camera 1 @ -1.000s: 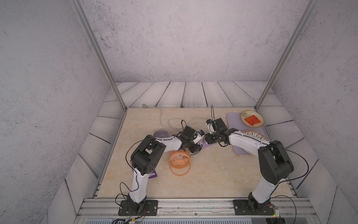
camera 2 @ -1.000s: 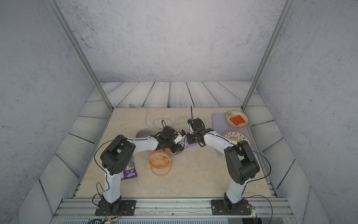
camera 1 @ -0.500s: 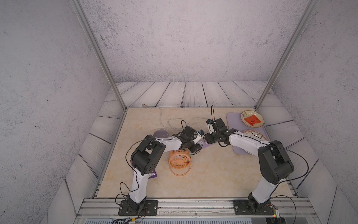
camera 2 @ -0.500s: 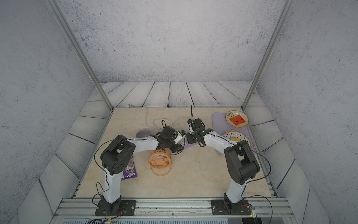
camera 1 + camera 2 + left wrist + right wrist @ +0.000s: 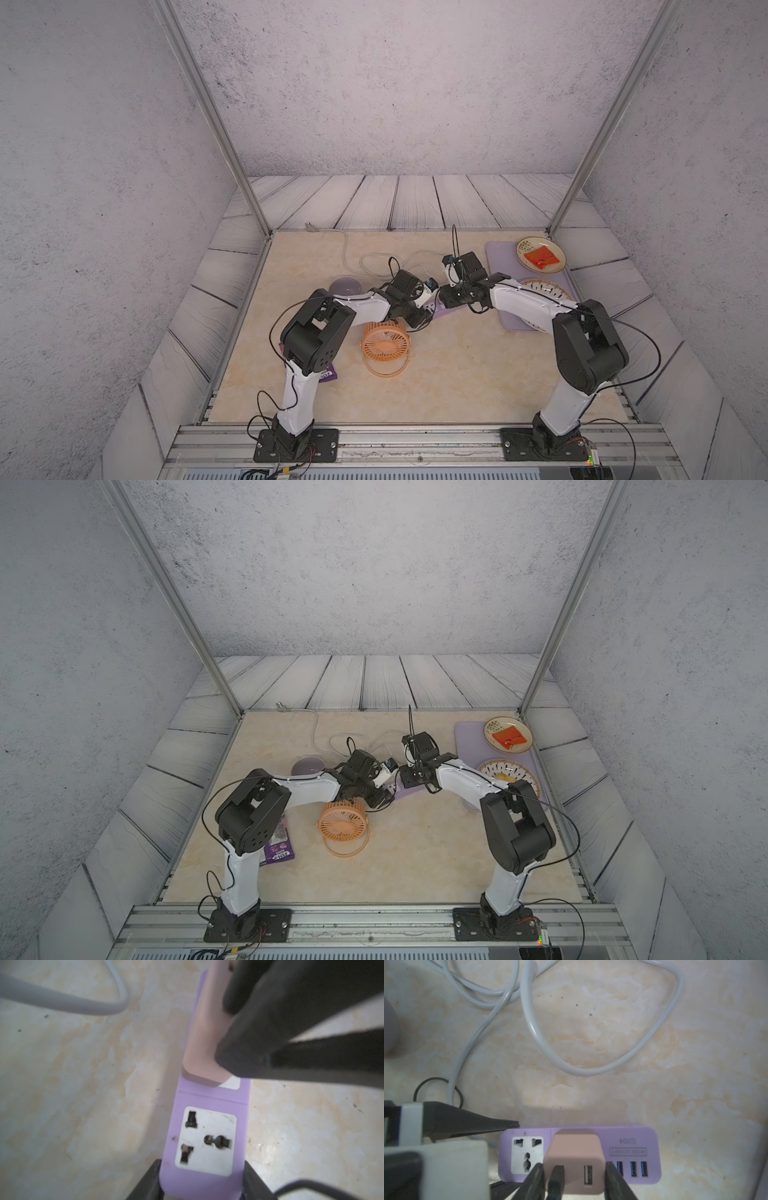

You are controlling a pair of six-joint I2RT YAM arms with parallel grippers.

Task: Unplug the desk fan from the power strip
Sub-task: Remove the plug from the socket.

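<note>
The desk fan [image 5: 384, 343] stands on the table [image 5: 457, 374] on its hoop stand, close beside the left end effector [image 5: 201, 1168] and apart from the right one. Its pink plug [image 5: 575, 1153] sits in the power strip [image 5: 633, 1147], directly between the fingers of the right end effector [image 5: 574, 1167]. Those fingers are closed against the plug's two flat sides. The left end effector is clamped across the end of the strip, by the empty socket.

The plug looks like a small, stiff, smooth plastic block, probably light, held only by the friction of its pins. Its flat sides are the place to grip, since the thin cord would likely slip or strain. The strip also looks light and would probably rise with the plug unless pinned down. The fan could tip if its cord is tugged.

The right wrist view shows the plug's face with two ports, a black connector in one, and the strip's row of blue ports. The left wrist view shows the plug's base flush on the socket face. Both top views show the fan, but the arms hide most of the strip there.
</note>
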